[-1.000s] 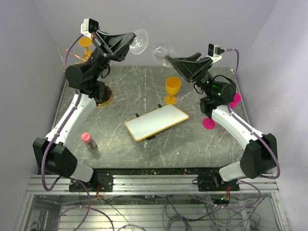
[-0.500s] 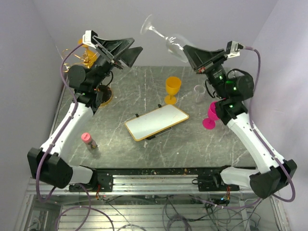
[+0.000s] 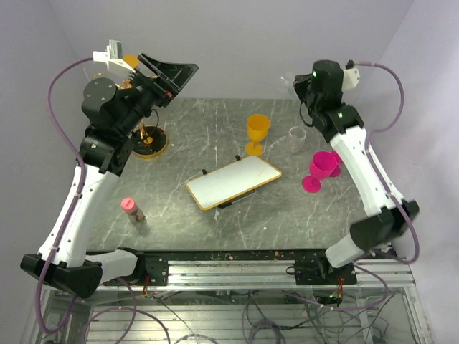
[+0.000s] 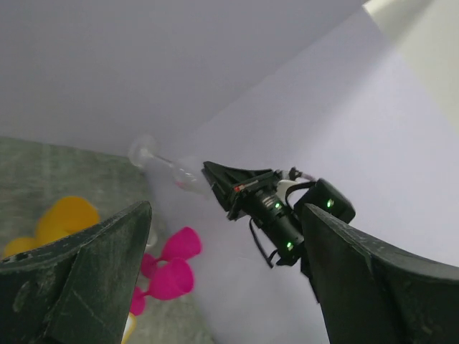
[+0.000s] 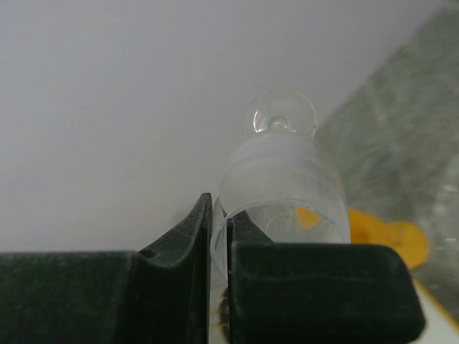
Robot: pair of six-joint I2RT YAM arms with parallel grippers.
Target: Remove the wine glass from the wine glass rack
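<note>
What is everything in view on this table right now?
wine glass rack: one, gold, far left
wine glass: one, clear, in the air, pinched by its rim
orange goblet: one, orange-yellow, upright, far centre
orange object: one, by the rack's top, partly hidden
pink goblets: apparently two, pink, right side
small glass: one, clear, beside the pink goblets
tray: one, white with gold rim, centre
bottle: one, pink-capped, near left
left gripper: one, black, open, raised near the rack
right gripper: one, black, shut on the wine glass
</note>
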